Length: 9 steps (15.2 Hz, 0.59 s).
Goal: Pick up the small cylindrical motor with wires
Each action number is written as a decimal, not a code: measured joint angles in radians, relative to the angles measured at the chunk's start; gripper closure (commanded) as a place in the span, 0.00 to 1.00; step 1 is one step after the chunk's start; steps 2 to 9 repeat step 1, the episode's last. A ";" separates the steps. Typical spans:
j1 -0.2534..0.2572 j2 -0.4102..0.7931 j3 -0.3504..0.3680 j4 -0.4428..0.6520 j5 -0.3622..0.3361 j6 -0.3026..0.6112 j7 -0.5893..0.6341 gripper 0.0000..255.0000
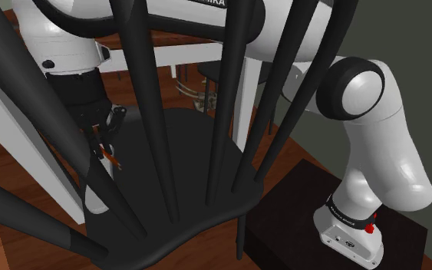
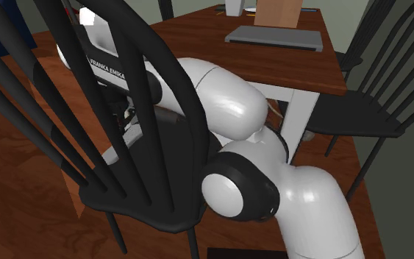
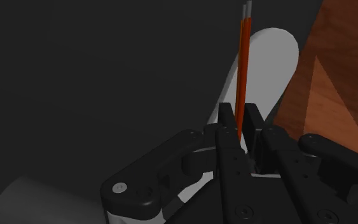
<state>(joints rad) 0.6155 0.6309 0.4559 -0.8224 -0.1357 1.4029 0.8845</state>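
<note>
Slippage is the main risk: the gripper is clamped on the motor by its thin orange wires, at the black chair seat's edge. The motor's body is hidden; the wires could slide free or snag a chair spindle.

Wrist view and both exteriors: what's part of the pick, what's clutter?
Job: gripper, shut on the orange wires.
Lying about: black chair, wooden table, grey slab, brown box.
</note>
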 measured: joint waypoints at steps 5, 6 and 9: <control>0.005 0.008 -0.001 0.014 -0.001 -0.011 0.000 1.00; 0.005 0.008 -0.001 0.014 -0.001 -0.011 0.000 1.00; 0.005 0.008 -0.001 0.014 -0.001 -0.011 0.000 1.00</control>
